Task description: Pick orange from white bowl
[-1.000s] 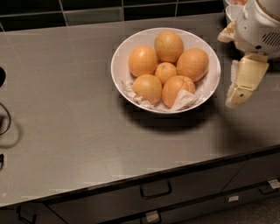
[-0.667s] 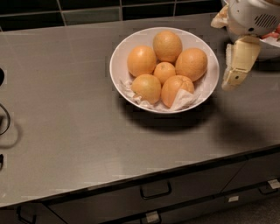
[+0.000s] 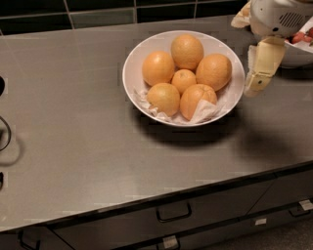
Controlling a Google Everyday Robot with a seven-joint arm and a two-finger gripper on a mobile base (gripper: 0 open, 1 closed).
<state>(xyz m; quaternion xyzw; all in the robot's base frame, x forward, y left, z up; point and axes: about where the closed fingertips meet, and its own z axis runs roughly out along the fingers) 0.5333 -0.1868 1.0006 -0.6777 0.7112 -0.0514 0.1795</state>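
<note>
The white bowl (image 3: pixel 131 78) stands on the grey counter, lined with crumpled white paper and holding several oranges. Large, evenly coloured oranges lie at the back (image 3: pixel 187 51), at the right (image 3: pixel 213 72) and at the left (image 3: pixel 158 68). A smaller orange (image 3: pixel 184 80) sits in the middle, and one with a pale crease (image 3: pixel 198 100) lies at the front. My gripper (image 3: pixel 255 88) hangs just outside the bowl's right rim, pointing down, with its white wrist housing (image 3: pixel 279 17) above. It holds nothing.
A second white bowl (image 3: pixel 297 54) with red strawberries (image 3: pixel 302 36) stands at the right edge, behind the gripper. A black tiled wall (image 3: pixel 98 10) runs along the back. Drawers with dark handles (image 3: pixel 173 213) lie below the counter's front edge.
The gripper has moved toward the back of the counter and slightly left, closer to the bowl's right rim. The bowl and oranges have not moved.
</note>
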